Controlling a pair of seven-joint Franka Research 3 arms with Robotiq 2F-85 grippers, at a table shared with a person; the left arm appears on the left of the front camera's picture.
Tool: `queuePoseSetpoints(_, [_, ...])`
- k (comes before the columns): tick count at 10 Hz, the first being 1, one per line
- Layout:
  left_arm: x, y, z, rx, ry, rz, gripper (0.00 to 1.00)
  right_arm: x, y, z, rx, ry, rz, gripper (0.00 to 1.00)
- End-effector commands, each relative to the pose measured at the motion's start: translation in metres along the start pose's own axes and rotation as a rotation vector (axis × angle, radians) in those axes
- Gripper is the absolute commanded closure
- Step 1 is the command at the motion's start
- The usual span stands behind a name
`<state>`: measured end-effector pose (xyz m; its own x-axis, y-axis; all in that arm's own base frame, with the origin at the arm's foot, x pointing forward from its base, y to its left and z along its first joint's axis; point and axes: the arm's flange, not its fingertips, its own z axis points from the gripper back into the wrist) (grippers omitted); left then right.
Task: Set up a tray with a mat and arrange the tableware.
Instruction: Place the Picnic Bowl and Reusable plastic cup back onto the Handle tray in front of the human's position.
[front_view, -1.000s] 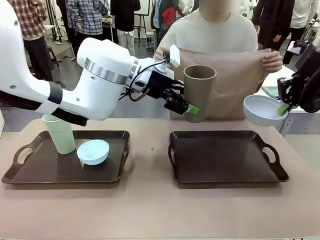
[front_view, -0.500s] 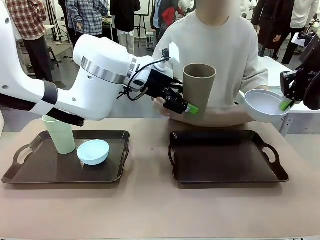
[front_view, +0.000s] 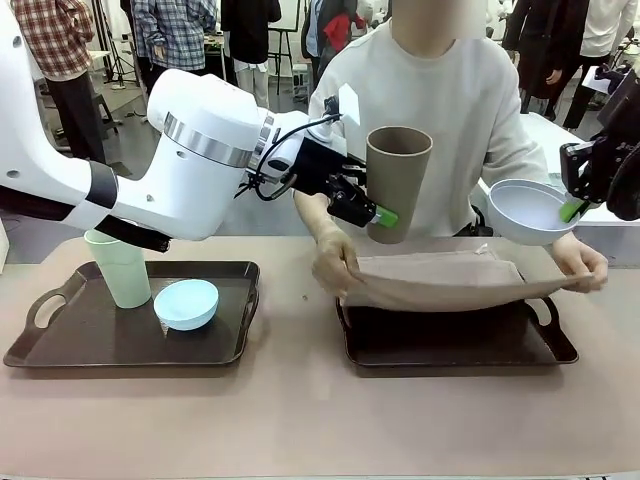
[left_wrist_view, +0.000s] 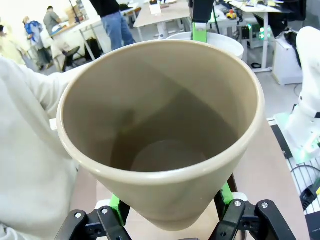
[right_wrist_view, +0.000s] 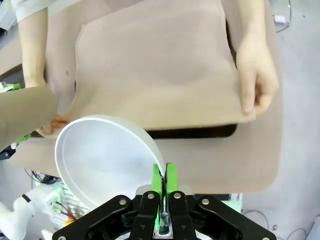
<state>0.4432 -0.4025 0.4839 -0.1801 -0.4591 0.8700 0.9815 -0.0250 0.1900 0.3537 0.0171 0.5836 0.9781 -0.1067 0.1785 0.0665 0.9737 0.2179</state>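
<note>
a: what's held?
b: left gripper (front_view: 380, 214) clamps the brown tumbler (front_view: 398, 180); right gripper (front_view: 572, 208) pinches the rim of the white bowl (front_view: 530, 212), both aloft. a person's hands (front_view: 335, 262) hold the mat (front_view: 440, 280) sagging over the right tray (front_view: 450, 345).
a: best approach?
b: wait aloft until the mat lies flat and the hands withdraw.

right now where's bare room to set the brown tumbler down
Bare table between the left tray and right tray, and along the near edge. Crowded: the right tray, under the mat in the person's hands.
</note>
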Motion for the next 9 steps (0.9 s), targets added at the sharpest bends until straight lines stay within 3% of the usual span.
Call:
queuePoseSetpoints(1, [0.0019, 0.0018, 0.0004, -0.005, -0.01, -0.008, 0.24, 0.0015, -0.0008, -0.0006, -0.003, 0.003, -0.002, 1.0])
queuePoseSetpoints(9, [0.0019, 0.0018, 0.0004, -0.005, -0.01, -0.008, 0.24, 0.0015, -0.0008, -0.0006, -0.003, 0.003, -0.002, 1.0])
